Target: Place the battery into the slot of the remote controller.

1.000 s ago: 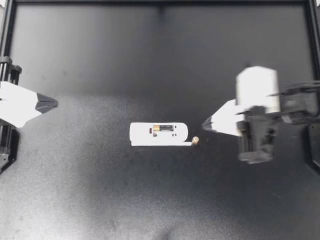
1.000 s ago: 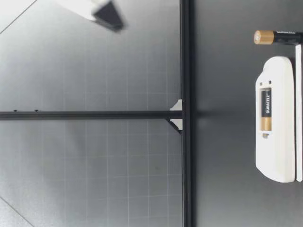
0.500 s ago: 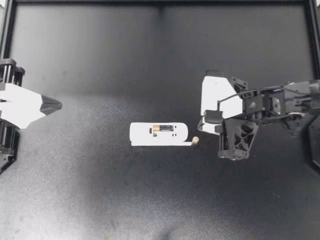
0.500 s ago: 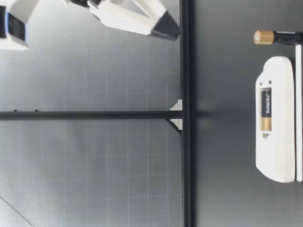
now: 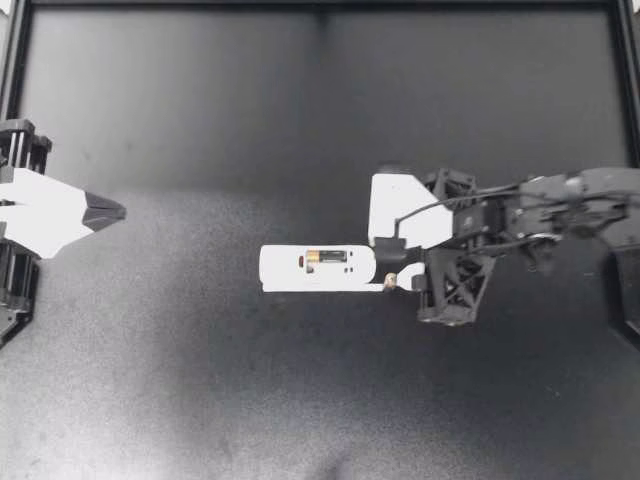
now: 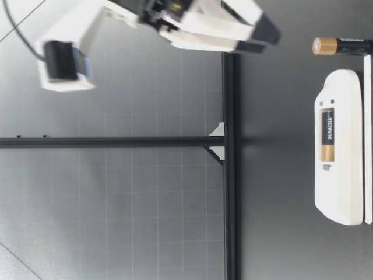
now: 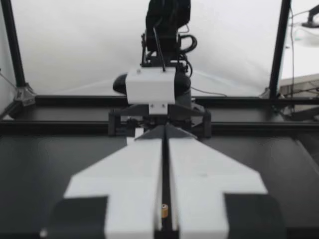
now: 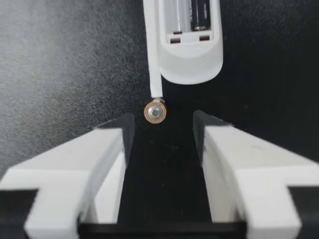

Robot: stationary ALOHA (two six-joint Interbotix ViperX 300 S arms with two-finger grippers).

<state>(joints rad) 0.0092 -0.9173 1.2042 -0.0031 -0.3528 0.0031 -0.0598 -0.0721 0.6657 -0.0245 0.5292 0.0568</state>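
A white remote (image 5: 318, 268) lies mid-table, back up, with one battery (image 5: 327, 257) seated in its slot. A second battery (image 5: 391, 280) stands upright just off the remote's right end. My right gripper (image 5: 392, 266) hovers open over that spot. In the right wrist view the battery's copper top (image 8: 155, 112) sits just ahead of the open right gripper (image 8: 162, 132), touching neither finger; beyond it the remote (image 8: 184, 55) shows one bare bay. In the low view my right gripper (image 6: 268, 36) hangs slightly above the standing battery (image 6: 341, 45). My left gripper (image 5: 100, 211) rests shut at the left edge.
A thin white strip (image 5: 320, 290) runs along the remote's near side up to the standing battery. A black frame rail (image 5: 320, 4) borders the dark mat at the back and sides. The left wrist view looks along my shut left gripper (image 7: 164, 219) toward the right arm (image 7: 159, 89).
My right gripper has opened and come almost straight down, towards the standing battery. The left arm, remote and batteries stayed put.
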